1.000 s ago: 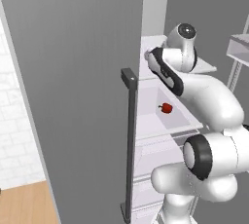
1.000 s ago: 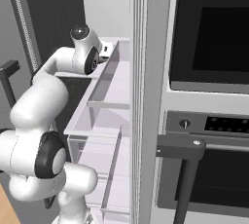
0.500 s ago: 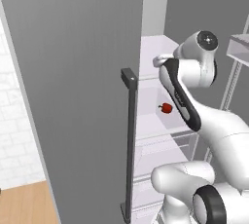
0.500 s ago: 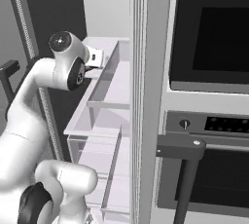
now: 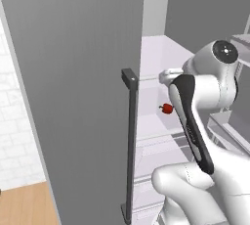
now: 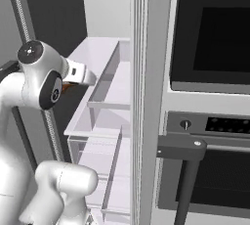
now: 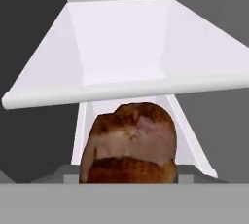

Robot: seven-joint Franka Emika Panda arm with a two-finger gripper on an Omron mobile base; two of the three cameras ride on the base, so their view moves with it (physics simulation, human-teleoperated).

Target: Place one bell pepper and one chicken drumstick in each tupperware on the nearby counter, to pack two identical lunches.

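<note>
Chicken drumstick: browned, right at the gripper, below the front edge of a white fridge shelf; we cannot tell whether the gripper has closed on it (fingertips hidden). Bell pepper: red, on a lower shelf, near the back. We judge the drumstick is being fetched; we should draw it straight out, clear of the fridge door.
</note>
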